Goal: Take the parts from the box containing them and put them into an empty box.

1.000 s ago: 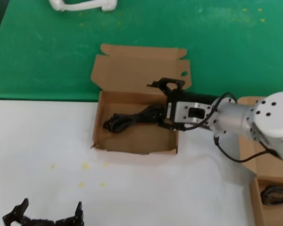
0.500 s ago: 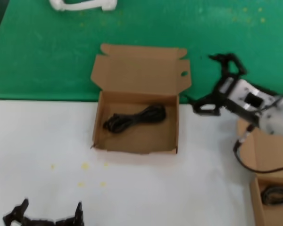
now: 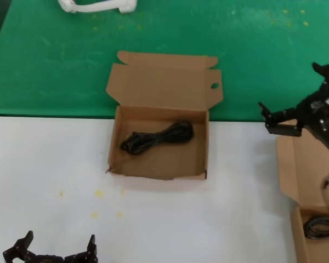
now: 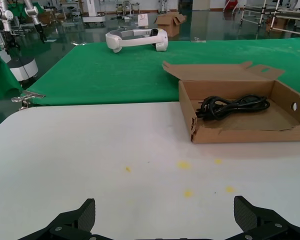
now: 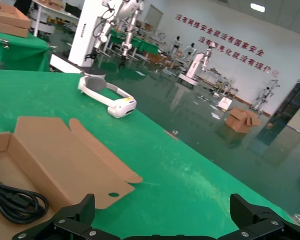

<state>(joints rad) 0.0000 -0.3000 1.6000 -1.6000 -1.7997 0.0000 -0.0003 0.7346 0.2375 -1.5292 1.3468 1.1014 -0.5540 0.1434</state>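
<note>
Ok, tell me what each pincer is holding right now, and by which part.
Nothing is held. The right pincer is open and empty above the table's right side; the left pincer waits open near the front edge.

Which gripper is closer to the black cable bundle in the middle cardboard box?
Right. The right gripper hangs off the box's right side, above the green cloth; the left gripper sits low at the near table edge, farther from the black cable bundle.

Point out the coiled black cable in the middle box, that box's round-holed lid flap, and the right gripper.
coiled black cable [image 3: 156, 137], head view, middle of hank
round-holed lid flap [image 3: 214, 94], head view, below hole
right gripper [image 3: 300, 97], head view, between open jaws
</note>
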